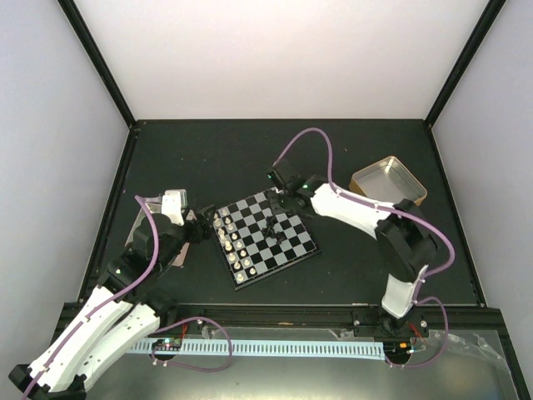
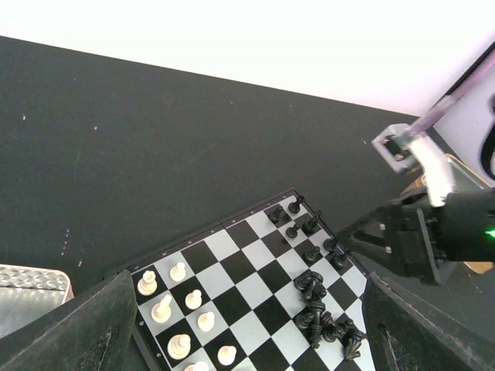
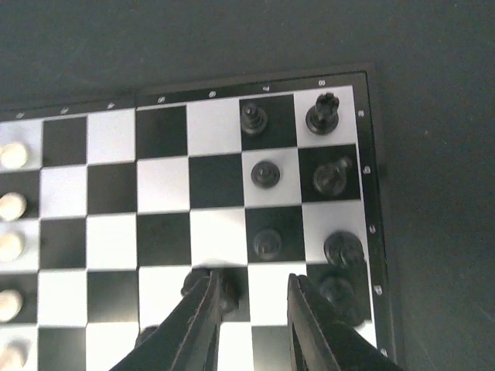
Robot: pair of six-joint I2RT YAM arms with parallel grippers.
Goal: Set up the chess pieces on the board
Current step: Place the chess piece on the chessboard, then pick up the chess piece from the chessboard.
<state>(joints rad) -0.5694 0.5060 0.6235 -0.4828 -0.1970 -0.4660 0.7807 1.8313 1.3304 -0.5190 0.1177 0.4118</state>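
Right gripper (image 3: 251,313) is low over the board (image 3: 370,193), jaws spread, a pale square showing in the gap, nothing pinched. One black piece (image 3: 227,291) sits just beside its left-hand finger, half hidden, type unclear. Beyond the tips, black chessmen (image 3: 265,173) stand upright in the two files along the board's rim. The two nearest the right-hand finger are blurred. Cream chessmen (image 3: 11,205) are cut off at the frame's left edge. Left gripper (image 2: 247,344) is spread wide at the board's cream-side edge, holding nothing. From its camera, several black men lie in a tangled heap (image 2: 321,317) on the board, count not readable. Gold tin (image 1: 388,179) sits beyond the right arm, apart from the board, open-topped, only its pale floor visible. Silver tray (image 1: 143,229) lies under the left arm, mostly covered. Its contents cannot be made out.
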